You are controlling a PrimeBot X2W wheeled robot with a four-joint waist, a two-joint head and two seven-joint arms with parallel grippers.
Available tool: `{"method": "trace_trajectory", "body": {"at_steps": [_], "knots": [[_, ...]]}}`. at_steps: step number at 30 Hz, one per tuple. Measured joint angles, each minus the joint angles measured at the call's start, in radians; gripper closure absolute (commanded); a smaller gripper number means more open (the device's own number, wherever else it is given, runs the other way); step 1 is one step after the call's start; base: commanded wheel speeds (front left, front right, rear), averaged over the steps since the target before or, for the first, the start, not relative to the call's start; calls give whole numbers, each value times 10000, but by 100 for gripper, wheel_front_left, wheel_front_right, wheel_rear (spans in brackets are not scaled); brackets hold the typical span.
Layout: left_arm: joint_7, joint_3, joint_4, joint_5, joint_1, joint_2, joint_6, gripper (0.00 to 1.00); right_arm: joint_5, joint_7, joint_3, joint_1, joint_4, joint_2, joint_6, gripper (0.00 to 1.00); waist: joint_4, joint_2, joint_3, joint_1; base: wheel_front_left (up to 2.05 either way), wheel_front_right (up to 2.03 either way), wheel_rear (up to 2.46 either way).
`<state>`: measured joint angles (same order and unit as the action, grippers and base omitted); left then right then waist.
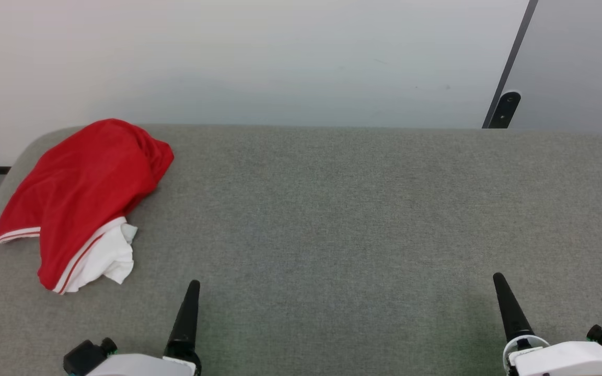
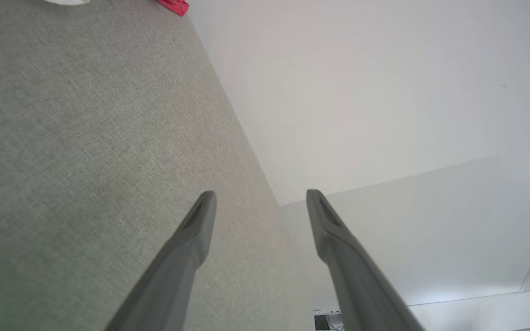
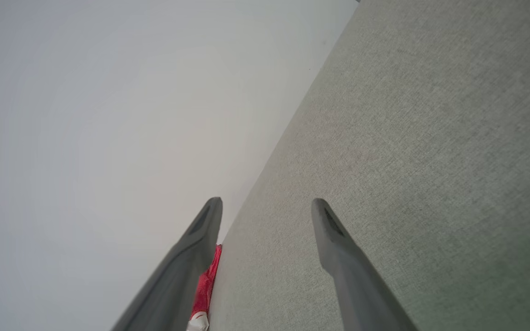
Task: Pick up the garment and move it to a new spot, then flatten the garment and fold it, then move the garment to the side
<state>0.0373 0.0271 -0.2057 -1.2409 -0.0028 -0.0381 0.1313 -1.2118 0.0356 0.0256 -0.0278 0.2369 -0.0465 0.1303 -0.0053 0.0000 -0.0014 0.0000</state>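
Head view gives us the garment (image 1: pixel 81 193) as a crumpled red heap at the far left corner of the grey surface (image 1: pixel 332 219), close to its edge and well apart from both arms. A white sleeve (image 1: pixel 110 258) spills out on the near side and a line of striped trim (image 1: pixel 19 234) runs along the left. No print shows from here. Our left fingers (image 2: pixel 191 239) stand wide apart with nothing between them, low over bare cloth-covered surface, and our right fingers (image 3: pixel 338 257) are equally wide and empty at the opposite side, with a pale wall (image 3: pixel 85 115) beyond. We judge the shirt to be light, thin and limp. It should not resist a pinch, but it will sag and swing once lifted, and layers may slide over each other, so a shallow bite could slip off. It is not fragile, so a firm close is safe. The best hold looks to be the rounded red ridge at the top of the heap, where folds stand up off the surface and the fingers can close across several layers. The sleeve is a poorer choice, since the body would dangle below it. The left arm is nearer, so we would reach with it first.
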Motion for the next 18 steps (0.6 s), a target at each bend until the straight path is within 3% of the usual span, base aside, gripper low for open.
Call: {"method": "trace_trajectory", "body": {"at_steps": [11, 18], "knots": [[357, -109, 378, 2761, 255, -44, -8, 0, 3072, 362, -79, 200, -238, -54, 0, 0, -3, 0, -50, 0, 0, 0, 0], [587, -221, 798, 4107, 509, -226, -6, 0, 4452, 585, -184, 424, -466, -67, 0, 0, -37, 0, -100, 0, 0, 0, 0]]}}
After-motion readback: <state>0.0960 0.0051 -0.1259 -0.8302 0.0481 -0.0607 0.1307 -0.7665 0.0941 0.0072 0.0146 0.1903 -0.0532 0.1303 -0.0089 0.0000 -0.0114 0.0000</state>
